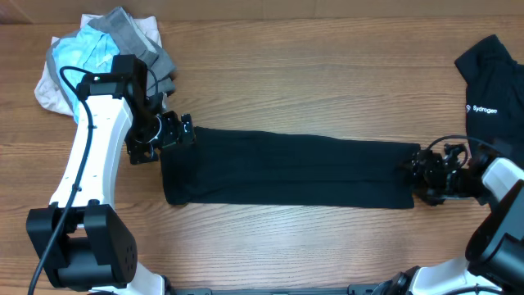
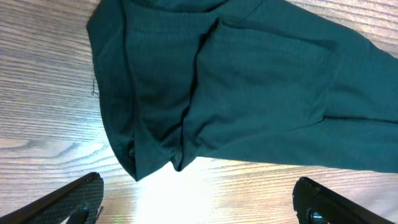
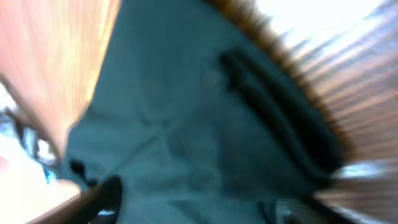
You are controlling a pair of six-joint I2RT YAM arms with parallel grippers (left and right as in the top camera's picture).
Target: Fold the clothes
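Clothes [image 1: 286, 168]: plain black, lying flat on the table [image 1: 311, 82] as 1 long narrow band. One short end sits just below the light bundle [image 1: 106, 53]. The band runs away from the bundle and stops short of the lettered black garment [image 1: 491, 90], which lies well apart from the bundle.

Left fingers [image 1: 178, 131]: at the band's end nearest the bundle, above the corner facing it. The wrist view shows these fingers [image 2: 74, 198] spread wide with nothing between them. The cloth lies well below them, not touching.

Right fingers [image 1: 419, 170]: at the end farthest from the bundle. The wrist view is blurred and filled with cloth, and 2 dark fingers show low in the frame. They stand apart and do not pinch the cloth.

Handling, my judgement: a light, limp knit in several stacked layers, with no stiffness. It will sag from any pinch. The layers may slide on each other, so catching only the top 1 would peel the band open. The wood looks smooth, so the cloth could drag instead of lifting. Nothing here is fragile.

Where to hold: the 2 corners of a short end, taking all layers, with a finger slid under the edge at the table. The end near the bundle shows bunched folds and a hem, so I would grip on the flatter cloth beside the bunching.
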